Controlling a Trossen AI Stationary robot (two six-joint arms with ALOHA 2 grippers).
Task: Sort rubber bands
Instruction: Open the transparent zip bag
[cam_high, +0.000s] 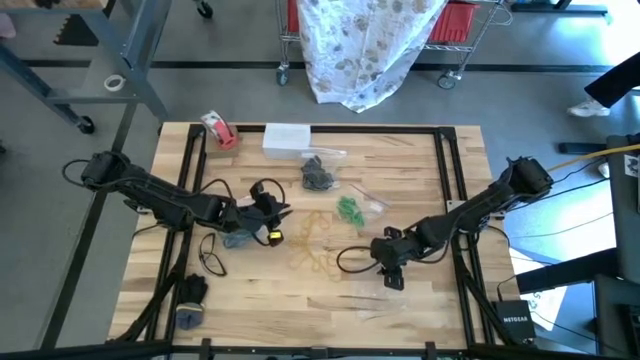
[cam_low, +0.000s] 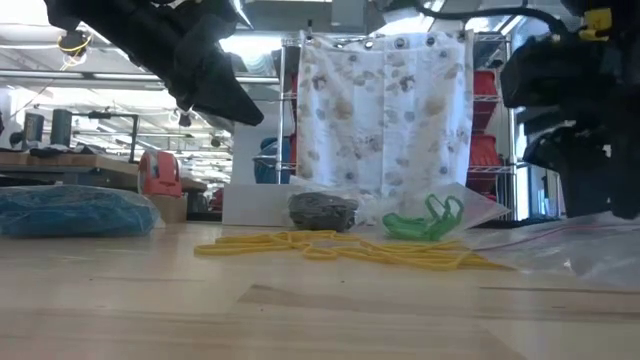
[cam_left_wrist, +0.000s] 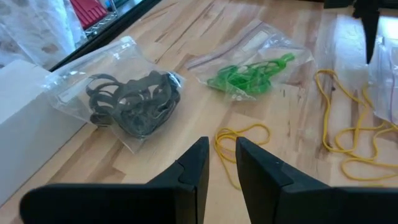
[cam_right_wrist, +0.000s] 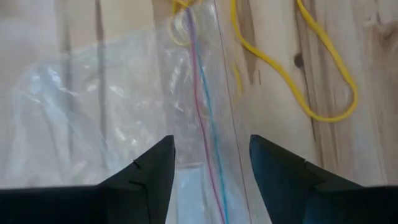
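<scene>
I see my right end effector (cam_right_wrist: 211, 165) half open over a clear bag (cam_right_wrist: 93, 106), my left end effector (cam_left_wrist: 221, 168) narrow and empty near yellow rubber bands (cam_left_wrist: 242, 134) on the tabletop (cam_left_wrist: 298, 205).

Pale wood tabletop (cam_high: 400, 310) – glossy clear-plastic bag (cam_right_wrist: 93, 112) – bands (cam_left_wrist: 242, 78) seemingly rubber.

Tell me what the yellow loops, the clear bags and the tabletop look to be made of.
Thin yellow loops: apparently rubber, matte; they lie limp and curled. Clear bag holding black bands: thin glossy plastic film, crinkled, see-through. Light tabletop: wood, probably jointed planks; grain and seams show, satin finish.
</scene>
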